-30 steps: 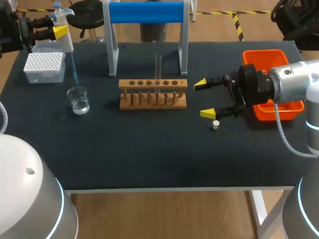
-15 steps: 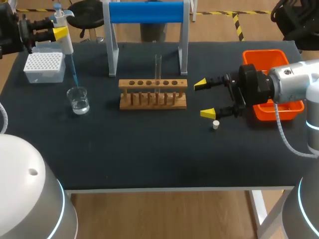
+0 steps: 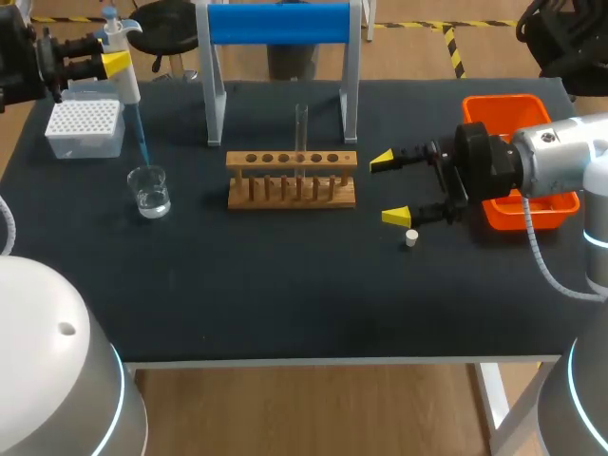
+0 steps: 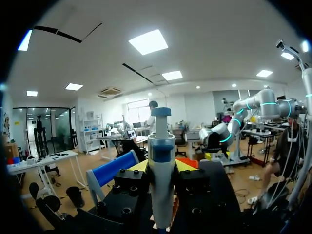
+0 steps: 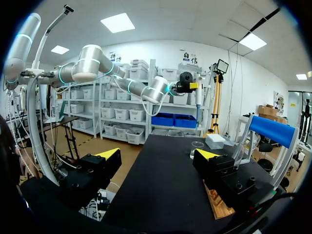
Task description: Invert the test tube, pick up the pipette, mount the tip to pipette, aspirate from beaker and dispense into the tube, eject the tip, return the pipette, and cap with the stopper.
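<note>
**Rim strike threatens the aspirate step**

Far left of the rack (image 3: pixel 292 178), the left end effector (image 3: pixel 112 63) grips the pipette (image 3: pixel 122 76), its tip above the beaker (image 3: pixel 150 190). An off-centre descent could clip the rim and spill. The test tube (image 3: pixel 301 126) stands in the rack. Right of the rack, the right end effector (image 3: pixel 390 188) gapes wide beside the stopper (image 3: pixel 410 237).

beaker (image 3: pixel 149 191) left of rack (image 3: pixel 292 180), stopper (image 3: pixel 410 238) right, tip box (image 3: pixel 85 128) behind beaker.

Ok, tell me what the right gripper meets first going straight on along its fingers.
Probably the near end of the wooden rack, which lies just ahead of the right gripper; height is unclear, so it might pass over.
</note>
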`<state>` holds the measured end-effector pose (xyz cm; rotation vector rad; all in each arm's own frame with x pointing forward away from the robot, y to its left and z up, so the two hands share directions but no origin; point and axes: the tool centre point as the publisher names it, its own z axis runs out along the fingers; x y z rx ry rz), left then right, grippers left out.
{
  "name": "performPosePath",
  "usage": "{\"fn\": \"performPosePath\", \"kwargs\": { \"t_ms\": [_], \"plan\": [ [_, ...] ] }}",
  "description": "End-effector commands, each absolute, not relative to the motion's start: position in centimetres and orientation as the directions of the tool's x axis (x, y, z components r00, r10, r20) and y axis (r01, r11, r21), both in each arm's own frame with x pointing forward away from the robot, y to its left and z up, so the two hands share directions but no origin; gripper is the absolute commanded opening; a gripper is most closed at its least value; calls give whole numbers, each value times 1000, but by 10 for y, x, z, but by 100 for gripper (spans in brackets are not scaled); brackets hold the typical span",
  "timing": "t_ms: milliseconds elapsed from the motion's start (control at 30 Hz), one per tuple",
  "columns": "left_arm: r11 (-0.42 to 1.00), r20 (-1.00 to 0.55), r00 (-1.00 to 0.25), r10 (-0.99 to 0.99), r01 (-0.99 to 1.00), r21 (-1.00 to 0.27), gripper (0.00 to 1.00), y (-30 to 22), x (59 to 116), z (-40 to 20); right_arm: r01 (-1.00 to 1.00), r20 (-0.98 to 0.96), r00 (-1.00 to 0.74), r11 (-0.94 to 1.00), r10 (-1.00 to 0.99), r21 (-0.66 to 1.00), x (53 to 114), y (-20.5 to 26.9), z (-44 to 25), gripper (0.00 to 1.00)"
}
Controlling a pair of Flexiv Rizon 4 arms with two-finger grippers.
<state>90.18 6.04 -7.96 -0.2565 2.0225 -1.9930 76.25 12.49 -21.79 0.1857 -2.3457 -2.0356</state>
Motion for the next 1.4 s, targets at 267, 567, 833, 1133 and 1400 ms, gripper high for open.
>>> {"fn": "performPosePath", "kwargs": {
  "t_ms": [267,567,833,1133,1400],
  "plan": [
    [27,-81,-941,-328,76,-997,0,60,901,-80,-71,-55,-992,139,-111,988,762,124,-217,100],
    [27,-81,-941,-328,76,-997,0,60,901,-80,-68,-52,-994,180,-93,981,760,137,-217,100],
    [27,-81,-941,-328,76,-997,0,60,901,-80,-54,-42,-998,243,-52,969,759,161,-216,100],
    [27,-81,-941,-328,76,-997,0,60,901,-80,-30,-31,-1000,309,-1,951,755,193,-219,100],
    [27,-81,-941,-328,76,-997,0,60,901,-80,-15,-28,-999,335,35,942,752,214,-219,100]
  ]
}}
